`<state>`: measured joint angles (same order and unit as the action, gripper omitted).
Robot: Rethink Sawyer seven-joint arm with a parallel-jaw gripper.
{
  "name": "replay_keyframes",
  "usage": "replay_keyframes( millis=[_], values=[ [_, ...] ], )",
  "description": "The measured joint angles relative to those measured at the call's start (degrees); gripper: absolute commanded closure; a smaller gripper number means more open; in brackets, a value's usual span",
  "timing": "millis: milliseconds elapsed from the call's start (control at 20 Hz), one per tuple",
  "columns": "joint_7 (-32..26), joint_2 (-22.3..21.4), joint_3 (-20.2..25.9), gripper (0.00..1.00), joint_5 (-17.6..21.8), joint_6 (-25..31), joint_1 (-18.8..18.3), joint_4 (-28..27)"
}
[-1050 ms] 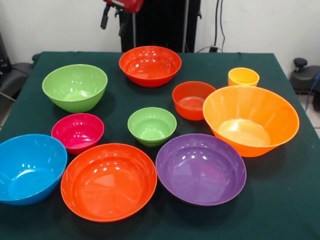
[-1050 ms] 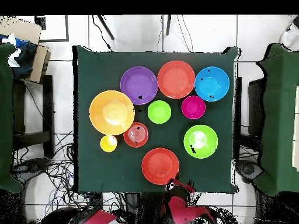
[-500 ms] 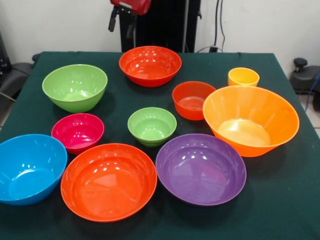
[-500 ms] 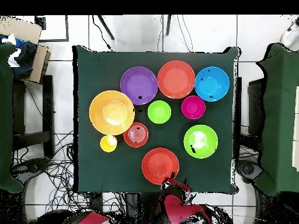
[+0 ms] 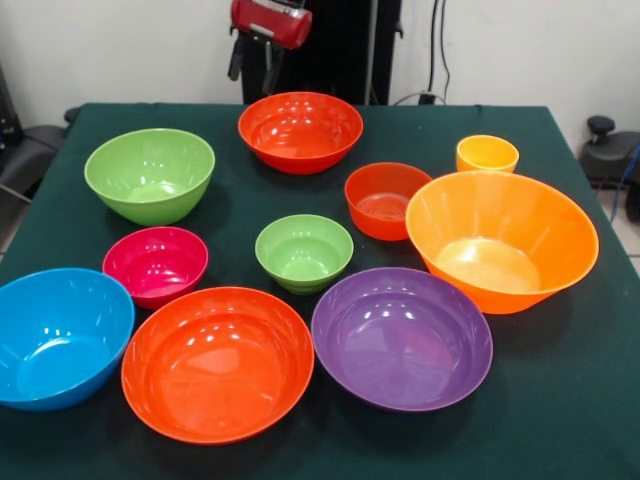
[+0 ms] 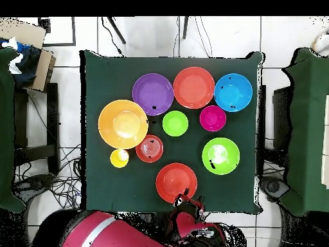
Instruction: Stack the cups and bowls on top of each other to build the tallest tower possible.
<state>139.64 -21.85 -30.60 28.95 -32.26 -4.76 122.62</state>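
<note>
Compared with half a second ago, the tool [image 5: 252,62] has come lower and further over the desk's [image 5: 560,400] far edge in the front view; the overhead view now shows more of the red arm [image 6: 109,233] beside it. None of the bowls or the cup has shifted. The tool's two dark fingers hang down with a wide gap between them, holding nothing.

Nothing is stacked; every piece sits alone on the dark green desk. Closest to the tool, just below and in front of it, is a medium red-orange bowl [image 5: 300,130], glossy and shallow. Further from the tool and to one side sits a medium lime green bowl [image 5: 150,173]. On the other side are a small red-orange bowl [image 5: 385,198] and, beside it, a small yellow-orange cup [image 5: 487,153], narrow and straight-sided. A large orange bowl [image 5: 500,238], the deepest piece, stands just beyond the cup and nearly touches the small red-orange bowl.

A small lime green bowl [image 5: 304,251] sits mid-desk, with a small magenta bowl [image 5: 156,264] near it. Farthest from the tool, in a row along the opposite edge, are a blue bowl [image 5: 58,335], a wide red-orange bowl [image 5: 217,361] and a purple bowl [image 5: 402,336], rims almost touching.
</note>
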Motion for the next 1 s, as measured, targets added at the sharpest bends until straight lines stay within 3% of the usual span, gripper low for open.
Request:
replay_keyframes(
  millis=[1000],
  values=[
    [0.0, 7.27, -0.01, 0.0, -4.56, -4.85, 0.79, -0.05]
  ],
)
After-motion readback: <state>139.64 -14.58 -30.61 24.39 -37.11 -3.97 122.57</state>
